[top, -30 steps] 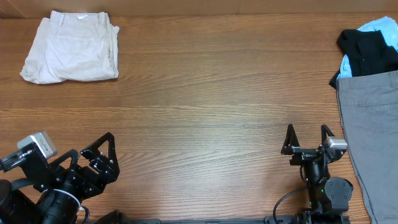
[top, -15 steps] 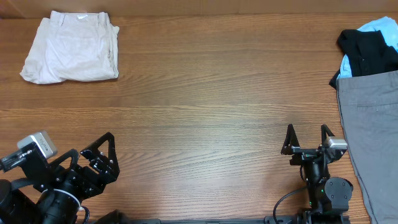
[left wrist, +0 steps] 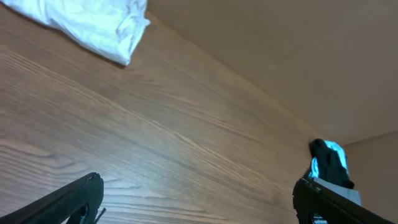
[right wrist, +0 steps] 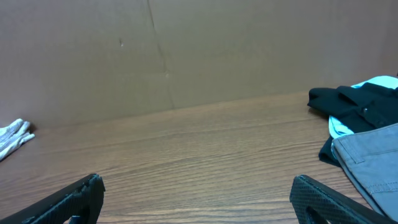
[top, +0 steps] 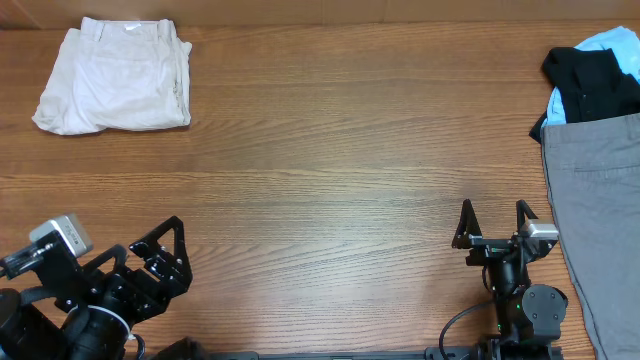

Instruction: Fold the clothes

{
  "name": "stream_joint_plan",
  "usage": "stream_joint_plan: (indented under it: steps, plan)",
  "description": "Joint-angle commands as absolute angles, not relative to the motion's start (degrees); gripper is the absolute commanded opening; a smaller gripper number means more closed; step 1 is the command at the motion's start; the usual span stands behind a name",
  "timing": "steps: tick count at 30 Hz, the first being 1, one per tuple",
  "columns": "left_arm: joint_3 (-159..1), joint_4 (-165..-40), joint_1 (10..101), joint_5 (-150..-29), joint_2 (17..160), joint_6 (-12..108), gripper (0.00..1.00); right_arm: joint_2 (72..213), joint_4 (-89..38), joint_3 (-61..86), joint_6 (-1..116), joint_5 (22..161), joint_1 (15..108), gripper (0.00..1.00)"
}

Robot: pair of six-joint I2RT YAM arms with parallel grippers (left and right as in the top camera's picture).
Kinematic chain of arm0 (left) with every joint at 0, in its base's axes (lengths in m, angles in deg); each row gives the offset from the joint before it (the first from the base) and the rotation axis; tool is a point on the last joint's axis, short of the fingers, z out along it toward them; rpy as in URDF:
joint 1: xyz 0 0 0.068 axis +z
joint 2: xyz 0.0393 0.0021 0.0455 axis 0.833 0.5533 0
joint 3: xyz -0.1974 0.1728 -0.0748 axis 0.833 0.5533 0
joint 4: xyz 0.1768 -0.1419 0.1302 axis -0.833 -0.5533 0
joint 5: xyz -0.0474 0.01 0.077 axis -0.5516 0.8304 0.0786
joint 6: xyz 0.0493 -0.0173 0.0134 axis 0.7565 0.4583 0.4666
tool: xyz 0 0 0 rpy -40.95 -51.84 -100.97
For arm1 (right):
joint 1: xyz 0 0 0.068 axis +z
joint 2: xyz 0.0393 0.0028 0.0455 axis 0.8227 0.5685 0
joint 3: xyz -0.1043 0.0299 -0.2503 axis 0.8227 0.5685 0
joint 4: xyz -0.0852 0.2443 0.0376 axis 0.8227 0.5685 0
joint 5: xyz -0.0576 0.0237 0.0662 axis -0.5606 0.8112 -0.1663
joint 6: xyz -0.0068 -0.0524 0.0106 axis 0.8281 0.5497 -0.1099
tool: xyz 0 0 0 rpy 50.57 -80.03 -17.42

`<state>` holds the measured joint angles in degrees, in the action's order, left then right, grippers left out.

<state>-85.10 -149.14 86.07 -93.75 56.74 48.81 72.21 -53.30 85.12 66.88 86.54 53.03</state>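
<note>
Fingers [left wrist: 74,199] of the left gripper [top: 178,252] stand wide apart with nothing between them, and the right gripper [top: 493,212] is spread just as wide and just as empty. Both sit at the near edge of the table [top: 330,150], the left one by the near left corner, the right one towards the near right corner. Neither touches any cloth.

Just beside the right gripper, along the right edge, a grey garment [top: 600,220] lies flat and spread out, running off the near edge of the picture. It looks unfolded. Beyond it, at the far right corner, a black garment [top: 590,85] is bunched loosely over a light blue cloth [top: 612,42], and the grey piece's far end touches that heap.

The middle of the wooden top has nothing on it.

At the far left corner, well apart from both arms, lie the cream trousers [top: 115,78]. They are gathered into a compact, roughly square bundle, waistband towards the far edge, edges fairly even though the near left corner is a little rounded.

Judged from this, the cream pair is already folded and set aside, so that part of the job appears done. What seems left is the stock on the right: the grey piece first, being nearest the right arm, then the black and blue ones behind it.
</note>
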Motion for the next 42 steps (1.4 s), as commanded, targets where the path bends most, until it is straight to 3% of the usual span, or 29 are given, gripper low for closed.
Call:
stream_joint_plan:
  steps: [1, 5, 12, 23, 31, 42]
  plan:
    - [-85.43, -149.49, 86.01, -93.75, 56.54, 50.16, 1.00, 71.64, -53.47, 85.74, 66.66, 86.28, 52.70, 1.00]
    - [-85.10, -150.73, 84.24, -93.82, 56.17, 51.84, 1.00, 71.64, -53.47, 85.74, 66.66, 86.28, 52.70, 1.00]
    - [-76.34, -142.82, 72.24, -89.49, 50.64, 54.80, 1.00, 71.64, -53.47, 85.74, 66.66, 86.28, 52.70, 1.00]
    - [-36.36, -96.83, 56.04, -87.98, 31.58, 60.98, 1.00, 71.64, -53.47, 85.74, 66.66, 86.28, 52.70, 1.00]
    - [-12.69, -73.71, 53.75, -84.09, 24.31, 62.07, 1.00, 71.64, -53.47, 85.74, 66.66, 86.28, 52.70, 1.00]
    - [-1.17, -70.82, 53.75, -65.62, 17.22, 58.40, 1.00, 71.64, -53.47, 85.74, 66.66, 86.28, 52.70, 1.00]
